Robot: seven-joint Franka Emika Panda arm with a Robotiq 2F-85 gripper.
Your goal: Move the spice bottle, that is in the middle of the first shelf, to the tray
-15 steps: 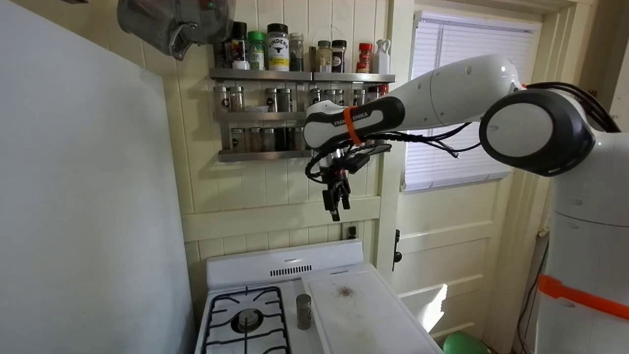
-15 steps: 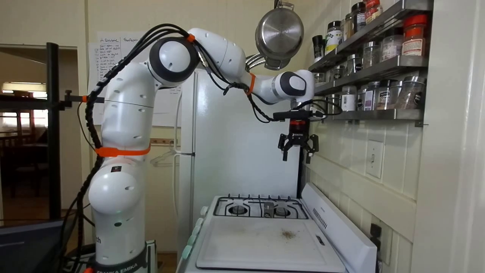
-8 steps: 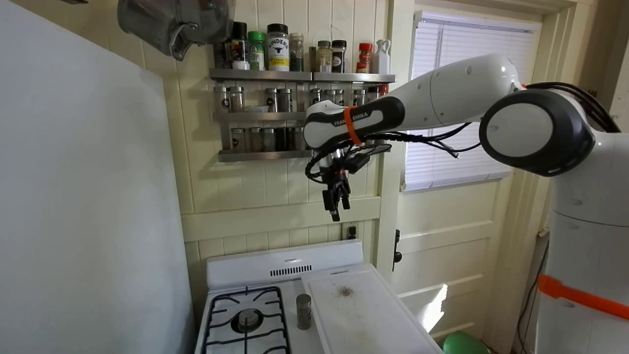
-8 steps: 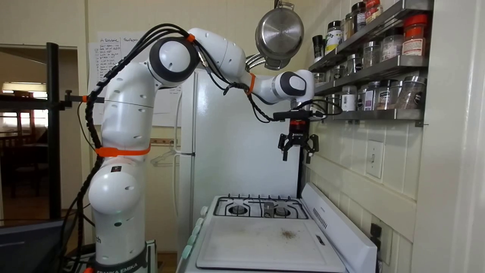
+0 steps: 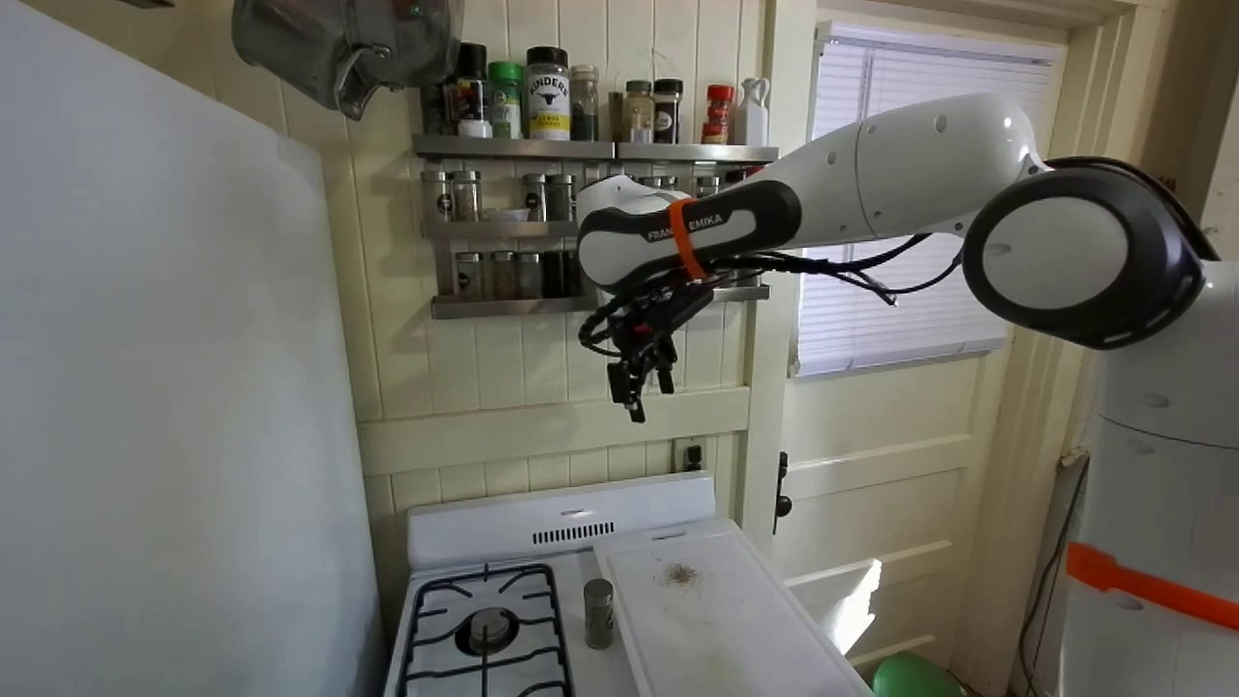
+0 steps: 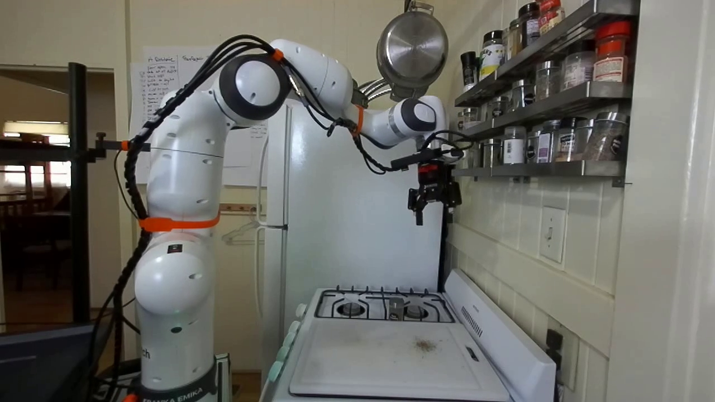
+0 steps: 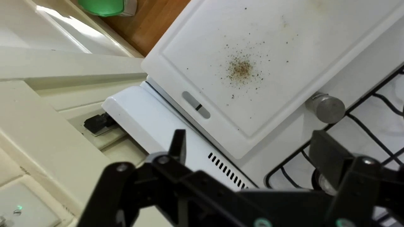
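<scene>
Several small glass spice jars (image 5: 528, 275) with greyish caps stand on the lowest shelf (image 5: 513, 308); I cannot tell which is the spice bottle, and the arm hides part of the row. A similar grey-capped jar (image 5: 599, 614) stands upright on the stove between the white tray (image 5: 745, 629) and the burner grate. The jar also shows in the wrist view (image 7: 329, 108), right of the tray (image 7: 202, 44). My gripper (image 5: 649, 395) is open and empty, pointing down, below the lowest shelf and high above the stove. Its fingers (image 7: 249, 134) are wide apart in the wrist view.
A black burner grate (image 5: 489, 629) lies beside the tray. Crumbs (image 7: 240, 69) lie on the tray. The stove's back panel (image 5: 561, 518) rises against the wall. A refrigerator (image 6: 363, 206) stands beyond the stove. A pot (image 6: 412, 53) hangs above. Upper shelves (image 5: 513, 148) hold taller bottles.
The gripper has moved up slightly and toward the refrigerator, and has turned and tilted a little. It stays open. The jar on the stove and the shelf jars have not moved.
</scene>
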